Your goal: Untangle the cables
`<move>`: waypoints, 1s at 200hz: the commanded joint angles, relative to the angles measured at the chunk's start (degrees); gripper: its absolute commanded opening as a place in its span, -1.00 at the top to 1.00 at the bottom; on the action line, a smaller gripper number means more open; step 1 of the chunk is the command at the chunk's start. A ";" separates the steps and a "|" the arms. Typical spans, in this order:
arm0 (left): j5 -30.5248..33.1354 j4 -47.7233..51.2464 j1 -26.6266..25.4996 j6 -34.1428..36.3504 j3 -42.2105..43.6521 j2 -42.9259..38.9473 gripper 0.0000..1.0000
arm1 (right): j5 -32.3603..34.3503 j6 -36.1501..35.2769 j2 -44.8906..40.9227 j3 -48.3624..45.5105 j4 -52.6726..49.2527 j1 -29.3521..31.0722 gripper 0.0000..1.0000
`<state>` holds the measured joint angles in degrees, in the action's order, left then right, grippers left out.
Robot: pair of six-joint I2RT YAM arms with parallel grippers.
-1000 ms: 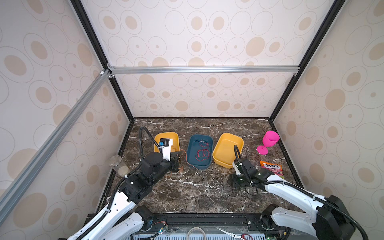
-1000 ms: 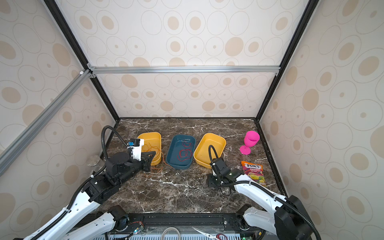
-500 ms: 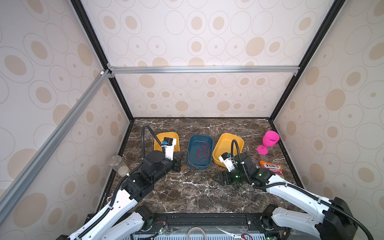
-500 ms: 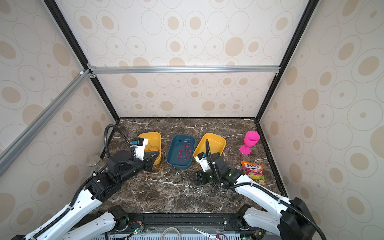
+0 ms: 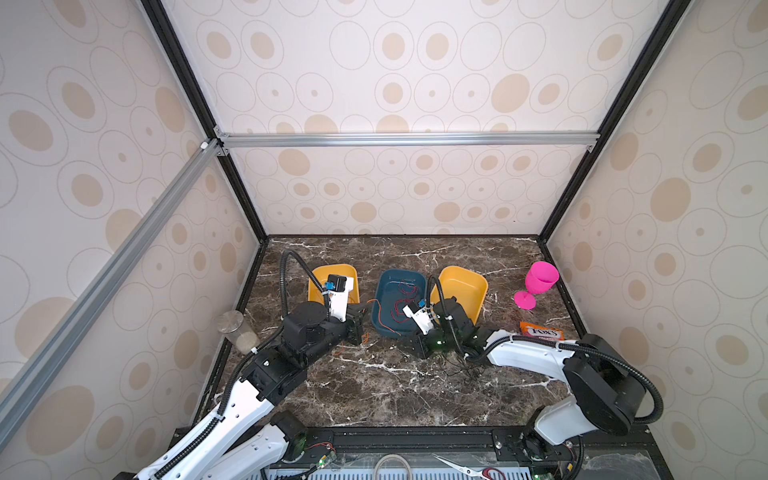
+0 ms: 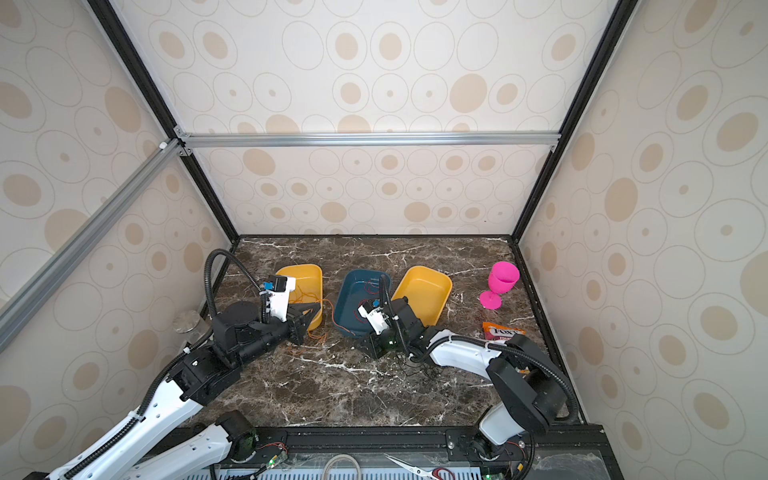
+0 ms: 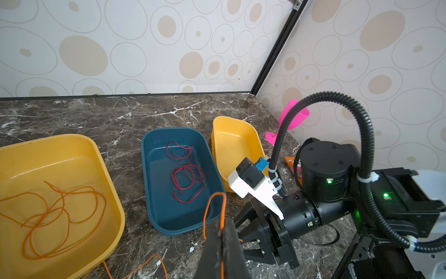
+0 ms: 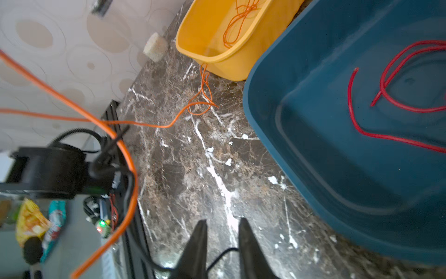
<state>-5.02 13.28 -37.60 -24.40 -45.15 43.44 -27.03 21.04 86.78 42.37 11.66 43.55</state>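
Observation:
My left gripper [image 7: 222, 225] is shut on an orange cable [image 7: 214, 200], which loops up above the fingertips. It hovers between the left yellow tray [image 5: 314, 277] and the blue tray [image 5: 384, 328]. More orange cable [image 7: 60, 210] lies coiled in the left yellow tray and trails over its rim onto the table [image 8: 202, 96]. Red cables [image 7: 185, 178] lie in the blue tray. My right gripper [image 8: 222, 225] is low over the marble in front of the blue tray. Its jaws stand slightly apart, and a black cable [image 8: 219, 256] crosses the gap farther back. Thin black cables [image 5: 465, 372] lie tangled under the right arm.
The right yellow tray [image 5: 478, 291] stands beside the blue one. A pink goblet [image 5: 538, 282] and a snack packet [image 5: 540, 332] are at the right wall. A clear jar [image 5: 235, 332] stands at the left wall. Scissors [image 5: 457, 470] lie past the front edge.
My right arm has swung left from beside the right yellow tray to the front of the blue tray, and its jaws have narrowed. The left gripper stays shut on the orange cable.

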 commanded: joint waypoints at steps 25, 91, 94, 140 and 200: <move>4.44 -0.76 0.43 0.01 -1.81 -1.62 1.00 | 6.23 0.81 -7.11 -3.89 -5.26 0.31 1.00; 9.35 2.13 0.45 0.63 -6.28 -1.52 1.00 | 19.81 6.63 -15.31 -8.44 -25.02 0.05 1.00; 9.41 2.29 0.47 0.60 -6.58 -1.52 1.00 | 20.08 6.80 -15.45 -8.64 -25.40 0.06 1.00; 8.08 4.29 0.47 -0.20 -12.94 -0.30 1.00 | 20.39 5.59 -16.70 -8.59 -28.53 0.00 0.42; 17.44 10.22 0.45 4.94 -28.45 6.64 1.00 | 19.39 4.54 -17.83 -7.08 -28.14 0.01 -0.09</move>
<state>6.15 20.18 -37.58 -23.14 -67.70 47.72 -7.73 26.04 70.11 33.80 -15.20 43.44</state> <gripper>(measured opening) 0.047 0.529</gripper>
